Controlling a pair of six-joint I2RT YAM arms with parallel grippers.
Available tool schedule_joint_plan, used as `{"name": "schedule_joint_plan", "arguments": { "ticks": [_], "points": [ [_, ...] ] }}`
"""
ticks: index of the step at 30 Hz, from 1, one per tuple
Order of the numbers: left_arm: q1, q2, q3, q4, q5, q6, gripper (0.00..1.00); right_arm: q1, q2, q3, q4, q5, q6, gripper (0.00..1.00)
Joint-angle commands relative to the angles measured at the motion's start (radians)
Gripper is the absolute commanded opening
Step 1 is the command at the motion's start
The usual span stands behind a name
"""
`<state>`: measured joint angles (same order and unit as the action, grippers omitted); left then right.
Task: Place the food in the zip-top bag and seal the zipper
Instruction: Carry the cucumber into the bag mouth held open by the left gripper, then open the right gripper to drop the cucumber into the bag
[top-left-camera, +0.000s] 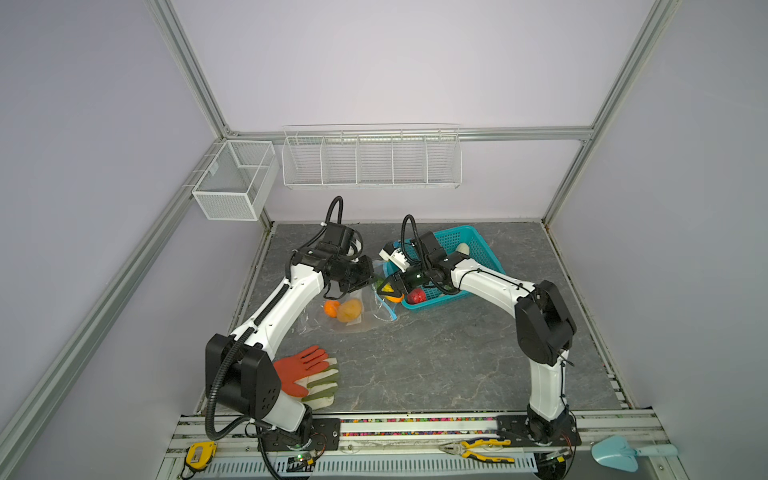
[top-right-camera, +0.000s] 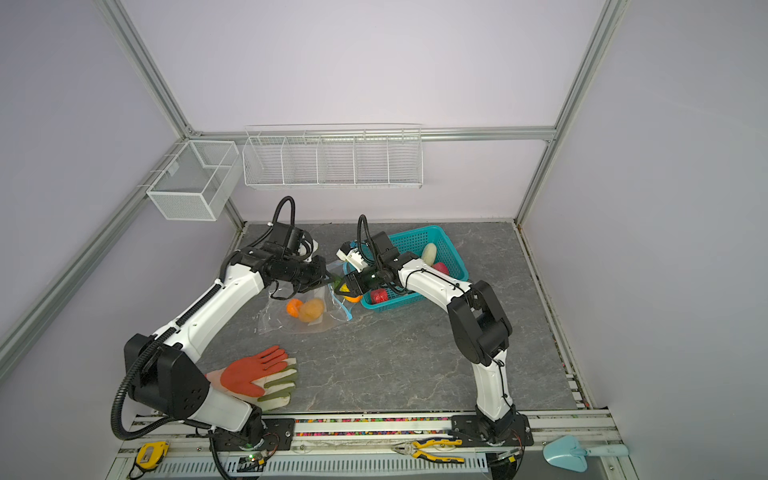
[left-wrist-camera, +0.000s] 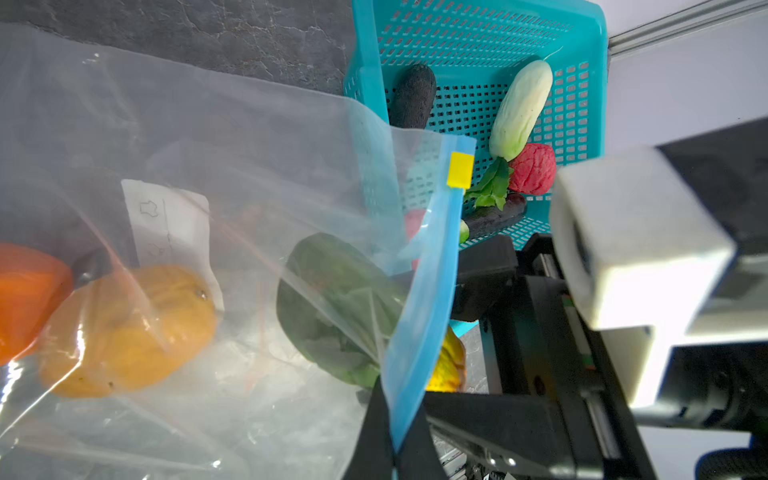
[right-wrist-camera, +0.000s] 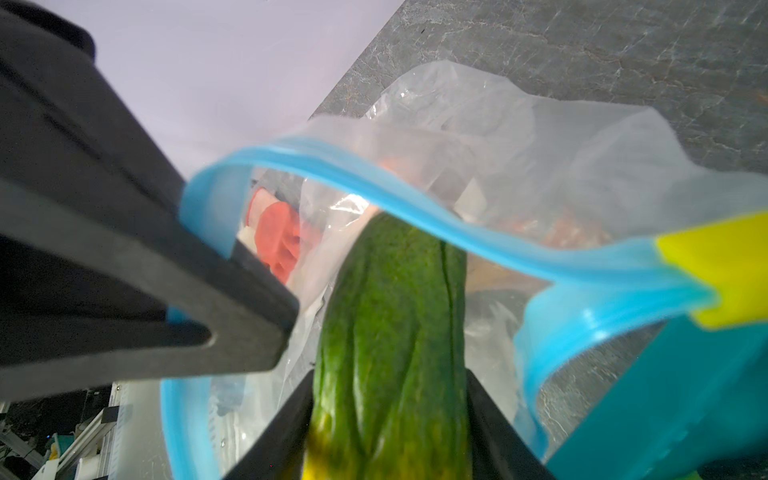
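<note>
The zip-top bag is clear, with a white label, a light-blue zipper and a yellow slider. Through the plastic show an orange piece and a yellow-brown piece. The green piece is dark green, yellowing at one end. The basket is teal and perforated; in it lie a white-green piece and a red piece. The tabletop is grey with pale veining.

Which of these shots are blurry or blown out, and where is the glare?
Right wrist view: the green cucumber is soft, out of focus near the lens. Left wrist view: white glare streaks on the zip-top bag; the white camera block is washed out and blurred. Both top views: evenly lit, fairly sharp.
</note>
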<state>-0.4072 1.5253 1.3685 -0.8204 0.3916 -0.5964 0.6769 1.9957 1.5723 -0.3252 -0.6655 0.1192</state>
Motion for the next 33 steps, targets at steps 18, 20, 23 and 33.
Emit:
{"name": "schedule_joint_plan", "arguments": {
  "ticks": [18,20,23,33],
  "points": [
    [-0.010,-0.032,-0.024,0.021,0.027,-0.012,0.00,0.038,0.063,0.054,0.064,0.130,0.157,0.60],
    [-0.011,-0.030,-0.025,0.022,0.027,-0.010,0.00,0.037,0.064,0.055,0.061,0.137,0.157,0.62],
    [-0.010,-0.027,-0.024,0.023,0.026,-0.009,0.00,0.037,0.057,0.052,0.057,0.147,0.155,0.67],
    [-0.010,-0.019,-0.021,0.018,0.014,0.002,0.00,0.038,-0.005,0.022,0.045,0.185,0.136,0.78]
  ]
}}
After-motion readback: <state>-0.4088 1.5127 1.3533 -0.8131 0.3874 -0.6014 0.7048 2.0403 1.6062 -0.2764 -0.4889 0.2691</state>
